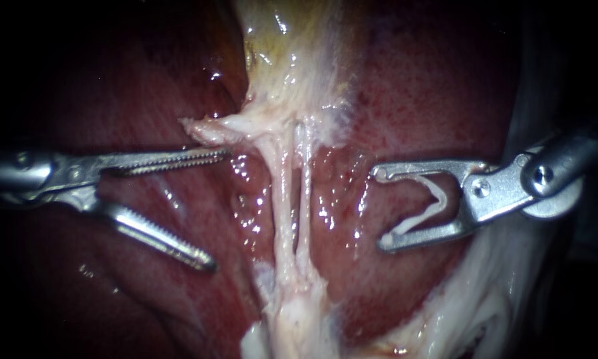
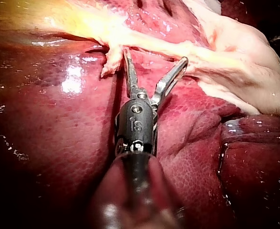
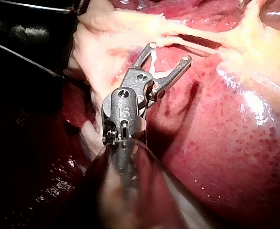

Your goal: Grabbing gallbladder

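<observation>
Gaping, the left instrument (image 1: pixel 217 209) lies nearer the gallbladder (image 1: pixel 279 40), just above its upper jaw. Right instrument (image 1: pixel 378 209) clasps a clip (image 1: pixel 437 199) between both jaws.

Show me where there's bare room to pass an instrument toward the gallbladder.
Bare liver lies between the left instrument and the two tubes; another bare patch lies between the tubes and the right instrument, which carries a clip. Crowded: the middle, where the tubes run close together beneath the gallbladder.

Bright light glints off the wet red liver (image 1: pixel 432 100), with darkness beyond its edges.
</observation>
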`<state>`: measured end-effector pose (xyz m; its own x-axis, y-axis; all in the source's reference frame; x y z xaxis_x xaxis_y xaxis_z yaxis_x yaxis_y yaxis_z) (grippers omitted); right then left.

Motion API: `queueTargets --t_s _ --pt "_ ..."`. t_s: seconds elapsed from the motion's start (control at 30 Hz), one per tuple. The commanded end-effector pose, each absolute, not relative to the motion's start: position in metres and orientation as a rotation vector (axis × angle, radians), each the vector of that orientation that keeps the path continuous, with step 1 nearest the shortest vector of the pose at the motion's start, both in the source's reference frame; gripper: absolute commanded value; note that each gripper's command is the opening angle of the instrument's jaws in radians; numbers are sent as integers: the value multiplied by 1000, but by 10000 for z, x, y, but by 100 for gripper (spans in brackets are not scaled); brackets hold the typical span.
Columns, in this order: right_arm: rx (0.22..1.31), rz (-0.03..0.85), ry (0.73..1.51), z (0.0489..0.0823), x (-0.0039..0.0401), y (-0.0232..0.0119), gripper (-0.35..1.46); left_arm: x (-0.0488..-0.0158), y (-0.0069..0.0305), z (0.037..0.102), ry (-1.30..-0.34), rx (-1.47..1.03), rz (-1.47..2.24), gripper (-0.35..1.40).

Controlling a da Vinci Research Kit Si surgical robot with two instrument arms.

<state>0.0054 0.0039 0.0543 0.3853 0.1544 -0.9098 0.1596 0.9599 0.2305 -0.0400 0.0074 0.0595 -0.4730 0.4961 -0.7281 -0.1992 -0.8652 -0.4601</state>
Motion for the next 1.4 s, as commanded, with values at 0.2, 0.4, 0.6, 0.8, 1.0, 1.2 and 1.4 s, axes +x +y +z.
queueTargets --t_s 0.2,0.4,0.6,0.8,1.0,1.2,1.4 --pt "302 -4 1180 542 53 39 50 -390 92 577 -433 -1300 2340 98" --pt "302 -4 1180 542 53 39 50 -386 128 561 -405 -1268 2313 93" --pt "302 -3 1180 542 53 39 50 -390 146 584 -387 -1262 2314 81" --pt "302 -3 1180 542 53 39 50 -388 155 607 -394 -1220 2346 63" --pt "302 -3 1180 542 53 39 50 -384 156 615 -407 -1180 2369 44" --pt "302 -4 1180 542 53 39 50 -376 156 611 -431 -1133 2306 -13" --pt "301 -4 1180 542 54 39 50 -369 155 606 -429 -1092 2281 -35"
